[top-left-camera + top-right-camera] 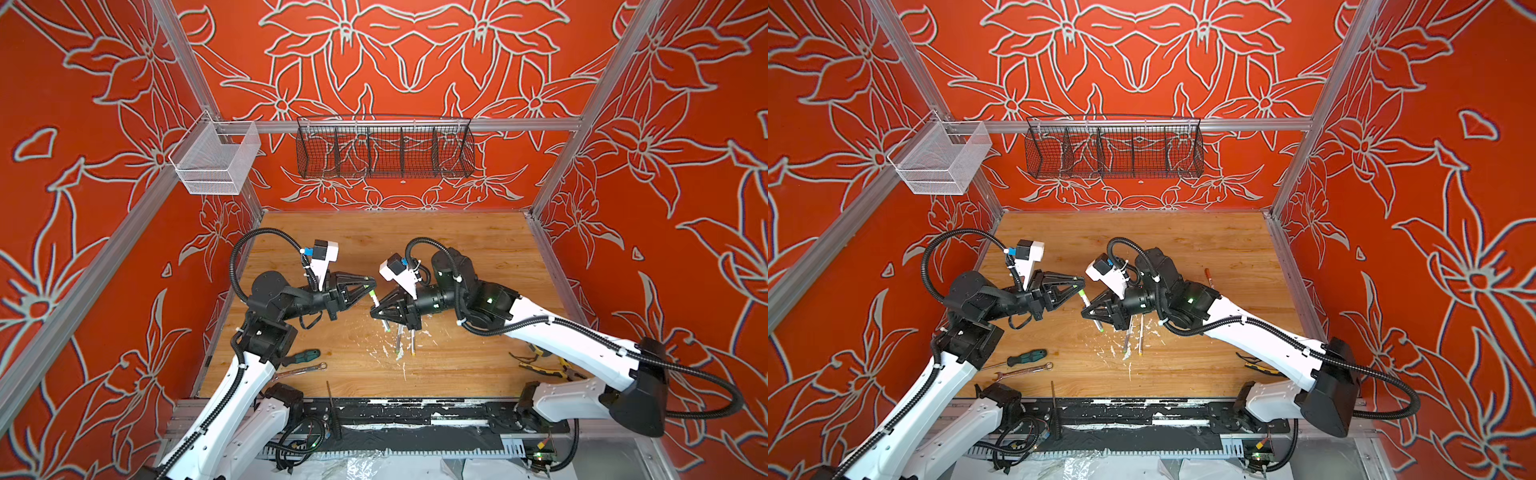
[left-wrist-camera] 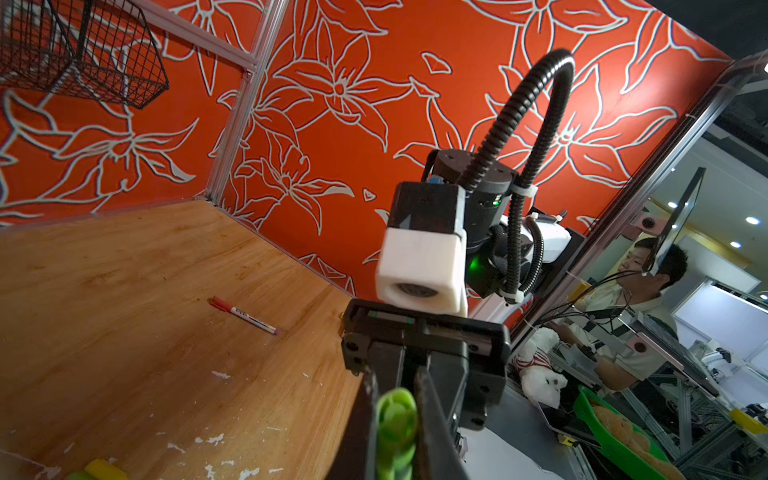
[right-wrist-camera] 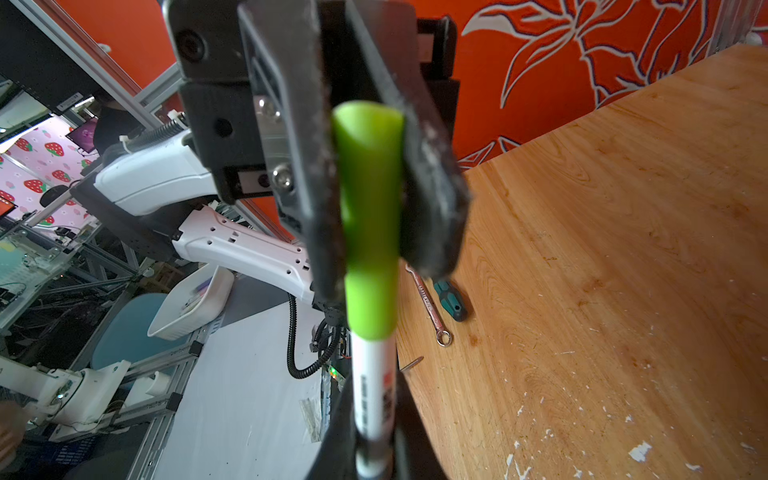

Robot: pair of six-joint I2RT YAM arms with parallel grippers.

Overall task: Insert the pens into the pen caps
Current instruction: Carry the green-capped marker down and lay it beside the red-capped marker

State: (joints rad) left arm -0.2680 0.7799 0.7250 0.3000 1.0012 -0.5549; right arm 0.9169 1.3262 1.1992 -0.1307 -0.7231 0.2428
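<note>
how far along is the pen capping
Done, apparently: a red pen lies capped. In hand: the left gripper holds a green cap on the pen gripped by the right gripper. Left: two pens on the table, a loose yellow cap nearby.

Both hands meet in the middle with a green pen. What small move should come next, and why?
Probably a short push of the right hand toward the left hand: the green cap, pinched by the left, already sleeves the end of the pen that the right holds, but whether it is fully seated is unclear.
</note>
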